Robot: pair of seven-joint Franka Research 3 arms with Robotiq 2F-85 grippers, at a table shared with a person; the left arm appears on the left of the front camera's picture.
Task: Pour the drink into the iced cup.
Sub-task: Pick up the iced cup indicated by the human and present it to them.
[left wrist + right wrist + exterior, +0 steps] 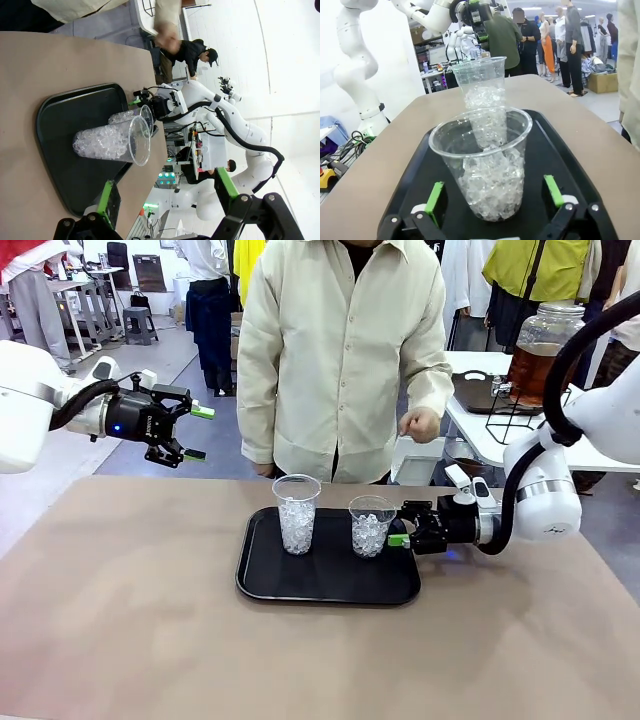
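From the front we see a black tray [300,585] on the brown table [120,620] with two clear cups of ice on it, the left cup [297,513] and the right cup [371,527]. The amber drink [538,365] is well apart from them, in a glass jar [556,315] on the white side table [480,435] at the far right. The right gripper [400,532] lies low at the tray's right edge, just beside the right cup. Its wrist view settles more: the jaws are spread, and that cup [487,160] stands between the green pads [436,196], touching neither. The left gripper [199,433] hangs released above the table's left side. Its wrist view looks down on both cups. A person stands behind the tray, one hand [420,424] loosely curled.
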